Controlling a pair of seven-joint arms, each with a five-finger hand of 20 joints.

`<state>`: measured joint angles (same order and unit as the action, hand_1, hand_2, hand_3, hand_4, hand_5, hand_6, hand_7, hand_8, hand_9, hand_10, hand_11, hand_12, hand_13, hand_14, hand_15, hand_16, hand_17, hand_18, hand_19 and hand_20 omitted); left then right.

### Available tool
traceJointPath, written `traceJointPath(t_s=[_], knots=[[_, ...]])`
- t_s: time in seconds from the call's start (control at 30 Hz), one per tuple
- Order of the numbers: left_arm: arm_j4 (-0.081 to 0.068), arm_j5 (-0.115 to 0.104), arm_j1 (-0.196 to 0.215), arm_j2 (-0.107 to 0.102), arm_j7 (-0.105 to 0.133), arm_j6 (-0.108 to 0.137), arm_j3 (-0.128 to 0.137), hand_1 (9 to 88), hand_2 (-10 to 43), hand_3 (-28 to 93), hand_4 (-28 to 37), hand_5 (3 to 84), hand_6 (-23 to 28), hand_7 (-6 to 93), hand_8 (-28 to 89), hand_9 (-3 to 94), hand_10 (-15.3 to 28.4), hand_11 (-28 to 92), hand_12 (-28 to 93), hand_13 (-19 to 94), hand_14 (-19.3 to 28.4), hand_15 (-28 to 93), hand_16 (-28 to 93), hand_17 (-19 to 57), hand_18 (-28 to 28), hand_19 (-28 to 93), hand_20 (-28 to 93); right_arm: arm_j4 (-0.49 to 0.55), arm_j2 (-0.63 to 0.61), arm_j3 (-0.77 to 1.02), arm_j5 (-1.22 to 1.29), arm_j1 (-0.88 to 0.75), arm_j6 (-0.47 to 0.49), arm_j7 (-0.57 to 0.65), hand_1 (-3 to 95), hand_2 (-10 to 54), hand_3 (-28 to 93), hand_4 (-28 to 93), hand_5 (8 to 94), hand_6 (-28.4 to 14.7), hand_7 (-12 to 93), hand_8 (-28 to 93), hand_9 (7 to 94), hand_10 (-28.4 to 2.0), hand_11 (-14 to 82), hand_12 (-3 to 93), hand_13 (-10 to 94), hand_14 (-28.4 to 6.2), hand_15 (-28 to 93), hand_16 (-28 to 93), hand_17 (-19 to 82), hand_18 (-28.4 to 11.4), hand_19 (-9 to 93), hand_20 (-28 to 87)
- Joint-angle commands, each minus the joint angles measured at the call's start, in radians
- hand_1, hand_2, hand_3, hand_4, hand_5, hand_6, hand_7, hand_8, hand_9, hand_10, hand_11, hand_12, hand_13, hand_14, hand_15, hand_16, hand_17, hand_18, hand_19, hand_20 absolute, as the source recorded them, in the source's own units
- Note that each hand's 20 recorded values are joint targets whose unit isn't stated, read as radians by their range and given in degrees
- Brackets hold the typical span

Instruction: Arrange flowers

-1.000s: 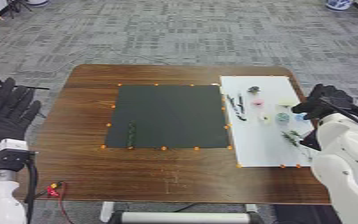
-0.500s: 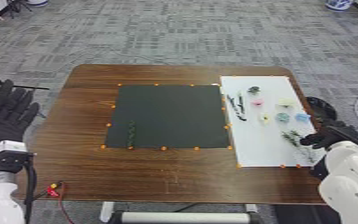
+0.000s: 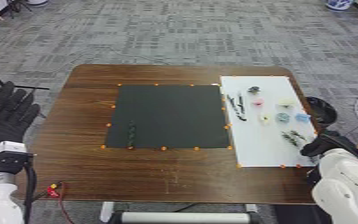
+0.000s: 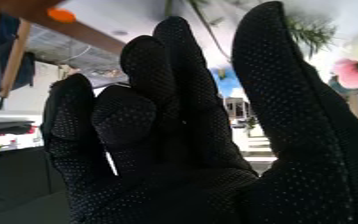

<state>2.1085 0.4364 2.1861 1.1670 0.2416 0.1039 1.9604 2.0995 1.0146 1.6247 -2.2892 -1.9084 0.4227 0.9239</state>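
Left hand [image 3: 5, 117] is held wide, empty, beside the surface [image 3: 189, 175]. To its right, stem [image 3: 131, 135] is laid on mat [image 3: 171, 110], near left corner.

Board [image 3: 255, 157] is placed between mat and right hand. Left to right on it, all left of the right hand and farther out: black sticks [image 3: 238, 107], dark bloom [image 3: 254, 90], pink bloom [image 3: 257, 102], yellow bloom [image 3: 265, 118], green bloom [image 3: 283, 117], cream bloom [image 3: 286, 102], blue bloom [image 3: 302, 117]. Sprigs [image 3: 293, 137] are set just beside the hand, nearest of the lot.

Right hand [image 3: 330, 143] is fairly wide, thumb apart, nothing gripped, at board's right edge; contact can't be told.

Risks: sprigs could be swept if the hand is brought in low. Thin stalks could be missed or pinched two at once, as they're bunched. Blue bloom could be clipped by knuckles on a farther reach. Blooms are probably light, so easily crushed or rolled. Stem could be shifted if mat is bumped during placing.
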Motion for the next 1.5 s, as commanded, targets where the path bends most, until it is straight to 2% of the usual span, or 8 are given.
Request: traceJointPath(t_s=[0.03, 0.27, 0.67, 0.9, 0.97, 1.17, 1.4, 1.5], knots=[[0.0, -0.006, 0.015, 0.013, -0.01, -0.004, -0.001, 24.0, 16.2, 65, -28.3, 37.9, 8.8, 8.0, -8, 30.2, 16.6, 17, 7, 21, 15.6, 19, -4, -10.7, 13.9, 35, 7, -0.028, 0.02, -0.004, 0.022, -0.006, -0.054, 0.011, 45.4, -9.5, 69, -28, 68.7, -4.9, 19, -9, 61.6, -17.9, 53.3, 42.0, 62, -15.7, 78, 49, 35, -25.5, 84, 39], [-0.001, -0.008, 0.014, 0.015, -0.013, -0.007, 0.0, 23.9, 16.1, 65, -28.3, 37.9, 8.8, 7.9, -8, 30.1, 16.6, 17, 7, 21, 15.8, 19, -4, -10.7, 13.9, 35, 7, -0.034, 0.018, -0.012, -0.004, -0.015, -0.139, -0.003, 57.2, -9.5, 63, -24, 73.2, -3.4, 34, 17, 67.8, -14.9, 47.1, 57.3, 66, -14.2, 77, 48, 37, -25.3, 85, 39], [0.007, -0.008, 0.03, 0.022, -0.016, -0.012, 0.008, 23.9, 16.1, 65, -28.3, 37.9, 8.8, 7.9, -8, 30.1, 16.6, 17, 7, 21, 16.0, 19, -4, -10.9, 14.0, 35, 7, 0.073, -0.009, -0.005, 0.013, 0.0, -0.285, -0.01, 54.3, -9.5, 68, -20, 71.8, -2.2, 39, 21, 69.7, -14.3, 45.3, 60.6, 68, -13.9, 78, 48, 39, -25.5, 86, 39], [0.013, -0.005, 0.043, 0.02, -0.019, -0.007, 0.013, 23.7, 16.1, 65, -28.3, 37.9, 8.8, 7.9, -8, 30.1, 16.6, 16, 7, 21, 16.0, 19, -4, -10.9, 14.0, 35, 7, 0.103, -0.015, -0.13, 0.035, 0.137, -0.37, -0.057, 50.1, -9.5, 71, -11, 69.8, -2.5, 46, 21, 70.1, -14.2, 45.2, 60.9, 69, -13.6, 78, 46, 40, -25.6, 88, 38], [0.014, -0.006, 0.043, 0.023, -0.018, 0.001, 0.013, 23.8, 16.0, 65, -28.3, 37.8, 8.8, 7.9, -8, 30.1, 16.6, 16, 7, 21, 15.9, 19, -4, -10.9, 14.0, 35, 7, 0.089, -0.01, -0.195, 0.051, 0.21, -0.363, -0.076, 49.4, -9.5, 71, -10, 69.6, -2.5, 47, 21, 70.3, -14.1, 45.4, 60.8, 69, -13.5, 78, 46, 40, -25.5, 88, 38], [0.015, 0.0, 0.04, 0.017, -0.031, -0.014, 0.011, 23.8, 16.0, 65, -28.3, 37.8, 8.8, 7.8, -8, 30.1, 16.6, 16, 7, 21, 15.9, 19, -4, -10.9, 14.1, 35, 7, 0.053, 0.06, -0.377, 0.129, 0.394, -0.281, -0.098, 47.4, -9.0, 72, -8, 67.8, -2.7, 51, 22, 69.6, -13.8, 46.6, 61.6, 69, -13.3, 78, 46, 41, -25.6, 89, 37], [0.002, 0.002, 0.011, -0.004, -0.048, 0.003, -0.011, 24.3, 15.9, 65, -28.3, 37.8, 8.8, 7.9, -8, 30.1, 16.6, 16, 7, 21, 15.9, 19, -4, -10.9, 14.1, 35, 7, -0.049, 0.151, -0.545, 0.152, 0.519, -0.205, -0.092, 46.8, -6.8, 71, -9, 65.3, -3.6, 55, 21, 69.0, -13.9, 47.6, 60.2, 69, -13.0, 78, 45, 41, -25.5, 90, 35], [-0.007, -0.002, -0.004, -0.015, -0.055, -0.014, -0.03, 25.6, 15.7, 66, -28.3, 37.9, 8.8, 8.1, -8, 30.1, 16.5, 17, 7, 21, 15.9, 19, -3, -11.0, 14.2, 35, 7, -0.074, 0.179, -0.583, 0.158, 0.521, -0.181, -0.099, 48.6, -6.3, 70, -12, 64.1, -4.1, 57, 21, 68.4, -13.7, 47.6, 60.1, 69, -13.0, 77, 45, 41, -25.5, 90, 35]])
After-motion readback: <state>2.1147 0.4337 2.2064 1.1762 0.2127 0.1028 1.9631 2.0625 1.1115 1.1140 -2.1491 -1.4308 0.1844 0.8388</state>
